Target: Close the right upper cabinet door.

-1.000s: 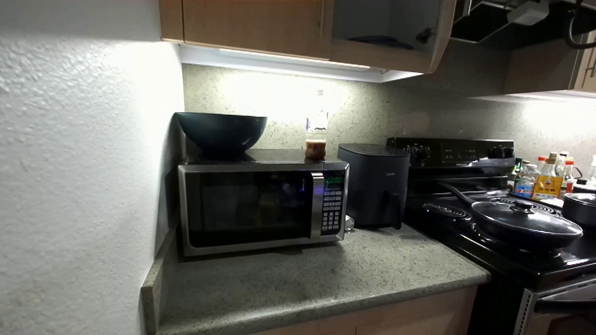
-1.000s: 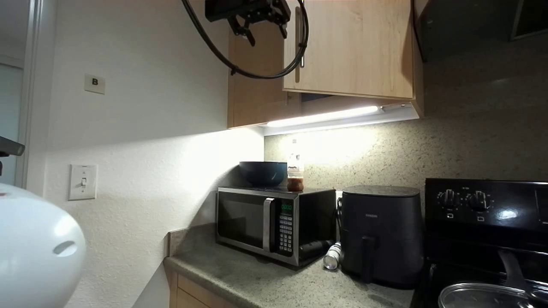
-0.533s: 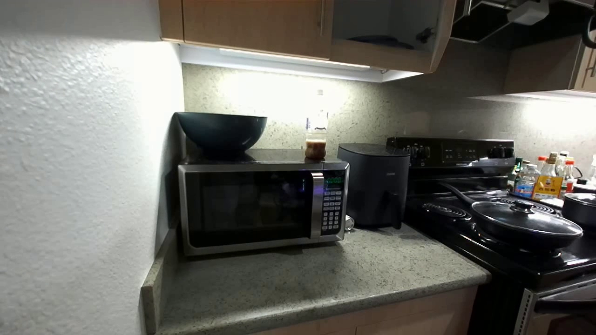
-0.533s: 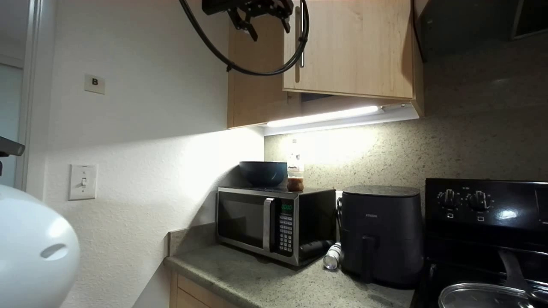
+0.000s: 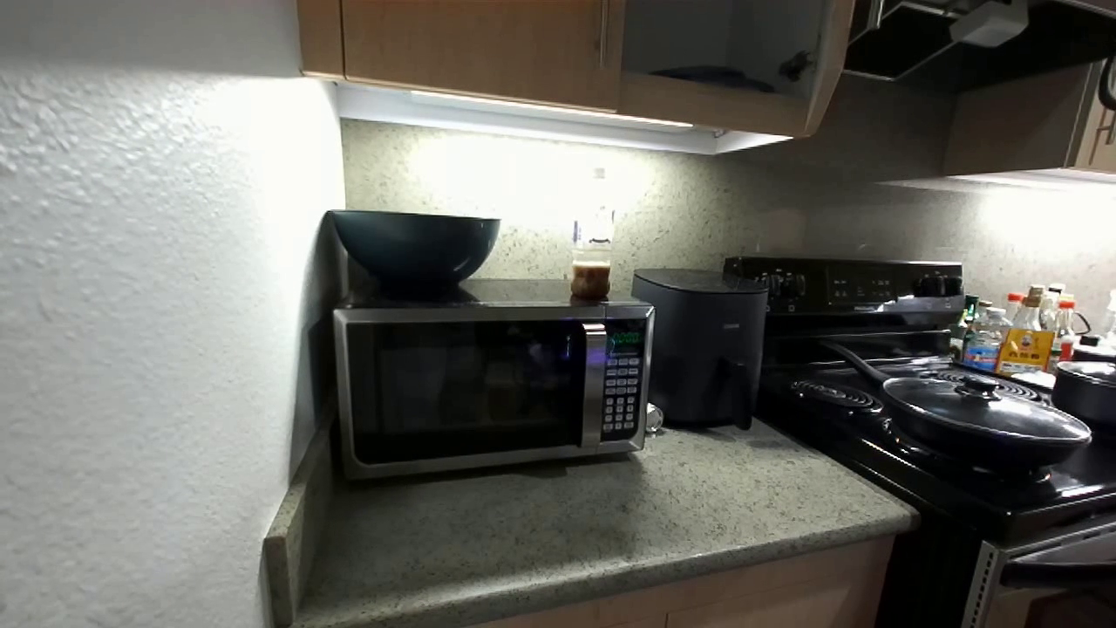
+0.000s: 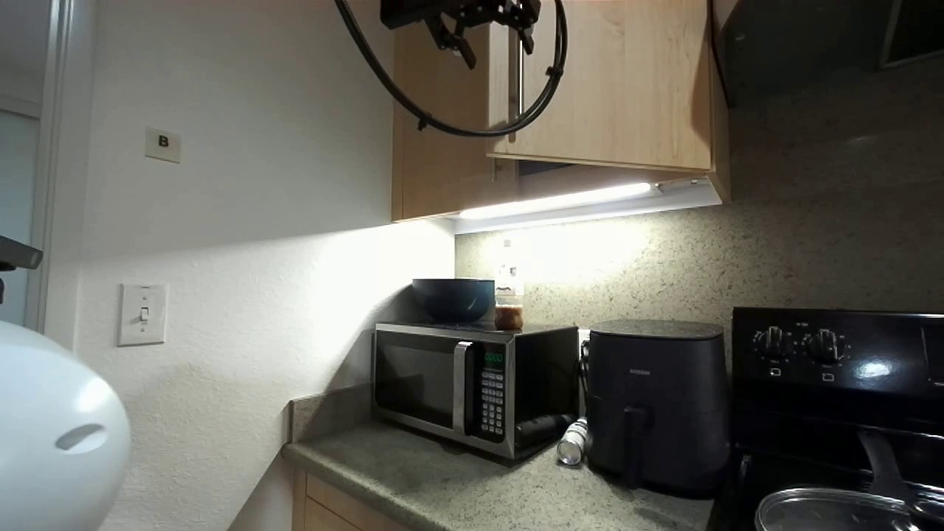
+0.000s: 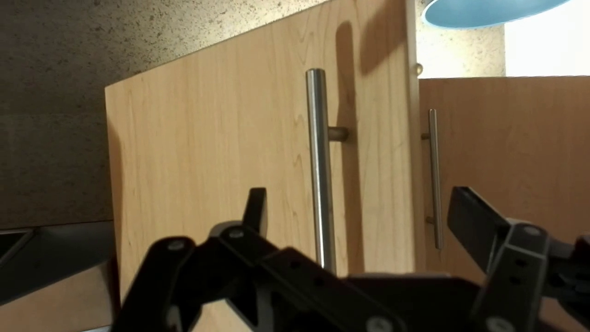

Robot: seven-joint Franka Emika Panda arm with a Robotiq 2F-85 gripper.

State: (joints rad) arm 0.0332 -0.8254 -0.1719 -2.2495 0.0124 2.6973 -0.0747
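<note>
Round screws point(image 7: 379, 324) dot the black jaws, the cable point(image 6: 468, 133) is black, and what seems the arm point(image 6: 51, 420), white.

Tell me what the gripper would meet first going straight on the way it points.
Likely the open right upper cabinet door, probably at its bar handle; the wrist view leaves depth unclear.

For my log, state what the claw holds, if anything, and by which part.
Nothing: the open claw isn't gripping the bar handle of the right upper cabinet door.
</note>
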